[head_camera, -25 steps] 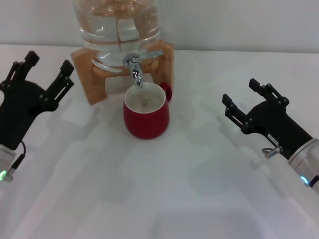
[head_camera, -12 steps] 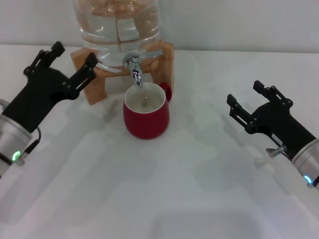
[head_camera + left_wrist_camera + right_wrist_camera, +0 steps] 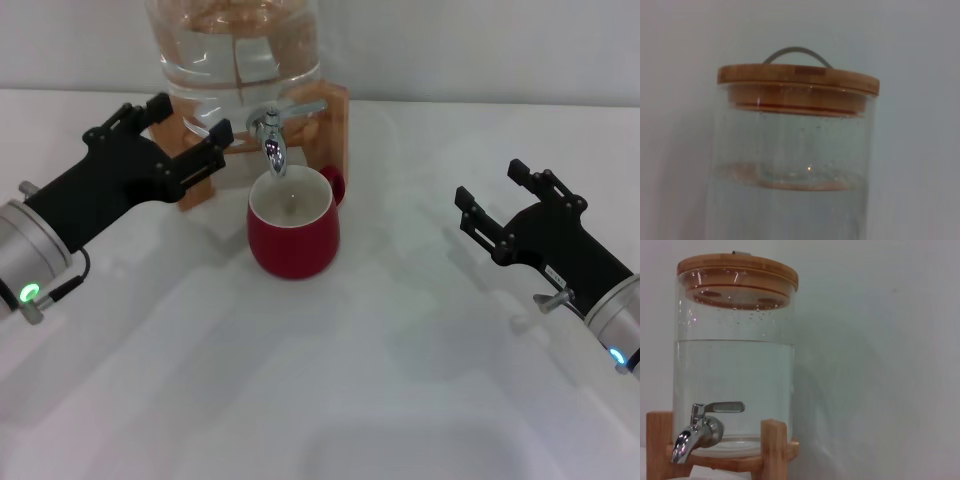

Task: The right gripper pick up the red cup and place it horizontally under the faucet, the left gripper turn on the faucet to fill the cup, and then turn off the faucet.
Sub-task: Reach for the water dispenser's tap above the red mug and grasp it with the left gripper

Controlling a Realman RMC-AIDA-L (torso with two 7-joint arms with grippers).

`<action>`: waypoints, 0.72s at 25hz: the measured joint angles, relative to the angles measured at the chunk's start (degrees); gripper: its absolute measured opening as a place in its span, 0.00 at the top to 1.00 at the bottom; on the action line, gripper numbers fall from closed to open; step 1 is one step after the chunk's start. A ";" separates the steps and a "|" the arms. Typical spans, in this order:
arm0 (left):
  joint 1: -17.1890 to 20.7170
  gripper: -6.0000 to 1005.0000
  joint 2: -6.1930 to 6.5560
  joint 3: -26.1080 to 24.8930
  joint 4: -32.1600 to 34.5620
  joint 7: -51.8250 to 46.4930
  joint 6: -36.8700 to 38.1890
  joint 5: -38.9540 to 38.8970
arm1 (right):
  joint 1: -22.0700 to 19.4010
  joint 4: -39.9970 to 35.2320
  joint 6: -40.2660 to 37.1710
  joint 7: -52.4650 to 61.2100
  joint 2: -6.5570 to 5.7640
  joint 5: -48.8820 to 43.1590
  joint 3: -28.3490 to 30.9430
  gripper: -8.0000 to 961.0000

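The red cup [image 3: 293, 233] is sitting upright on the table directly beneath the spout of the faucet [image 3: 271, 139], handle turned toward one o'clock, so the step in hand looks like opening the tap. The left gripper [image 3: 186, 137] is hanging at about ten o'clock from the cup, in front of the wooden stand [image 3: 335, 125], its jaws spread wide and holding nothing, the nearer fingertip just beside the faucet body.

To do this well, I judge the claw should be closing on the flat lever [image 3: 724, 406] alone — not the spout, not the stand — and pushing it in a smooth, modest arc so the jar [image 3: 733, 365] is not rocking on its legs. The lever is pointing toward three o'clock from the tap, on the far side from the approaching fingers, so reaching past the spout cleanly matters. Bumping the cup rim would shift it out of the stream.

The right gripper [image 3: 492, 202] is resting at three o'clock from the cup, well apart, jaws wide and empty.

The table [image 3: 360, 380] is a plain white, smooth surface with soft shadows — spilled water would spread easily on it. Behind the jar a pale, bare wall [image 3: 880, 350] is rising; the jar is wearing a wooden lid [image 3: 797, 77] and is holding water to well above half.
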 joint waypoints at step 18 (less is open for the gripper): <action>-2.52 0.14 0.05 -15.54 14.58 -31.57 -12.82 31.26 | 0.75 -0.42 -0.10 0.00 0.07 -0.01 -0.10 0.24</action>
